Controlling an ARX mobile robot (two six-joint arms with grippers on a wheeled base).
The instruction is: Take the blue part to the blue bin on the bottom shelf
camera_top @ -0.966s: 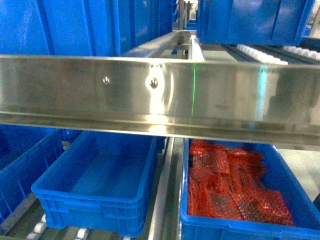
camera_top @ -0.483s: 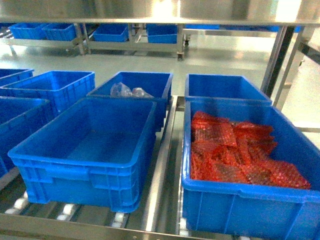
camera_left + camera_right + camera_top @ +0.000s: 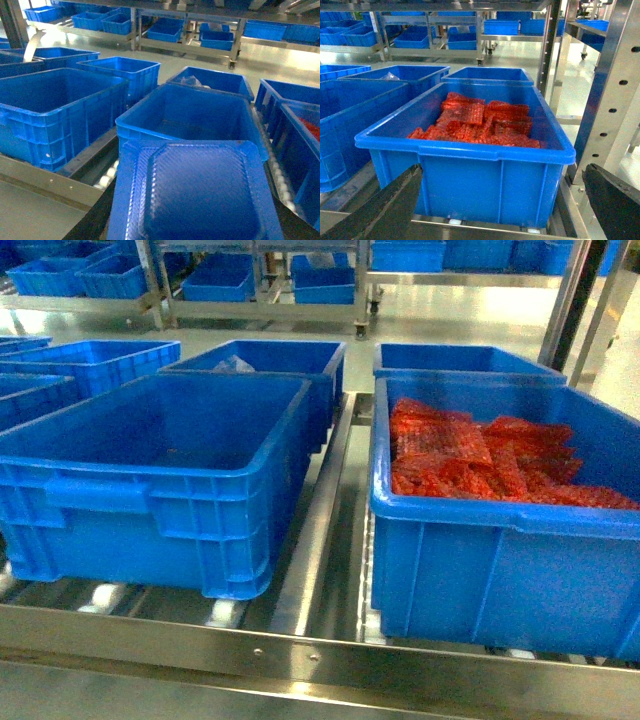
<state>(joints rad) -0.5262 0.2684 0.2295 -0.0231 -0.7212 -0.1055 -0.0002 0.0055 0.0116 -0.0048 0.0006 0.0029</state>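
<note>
One blue part [image 3: 195,195], a flat ribbed tray-like piece, sits in my left gripper; the fingers themselves are hidden under it, so the hold is my guess. Its long side runs across the left wrist view, far edge pointing at the empty blue bin [image 3: 190,112] straight ahead and just below on the bottom shelf [image 3: 300,655]. My right gripper [image 3: 495,210] is spread wide, empty, facing the bin of red parts [image 3: 470,145].

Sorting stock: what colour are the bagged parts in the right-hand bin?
Red-orange bagged parts; the right wrist view shows them best.
</note>
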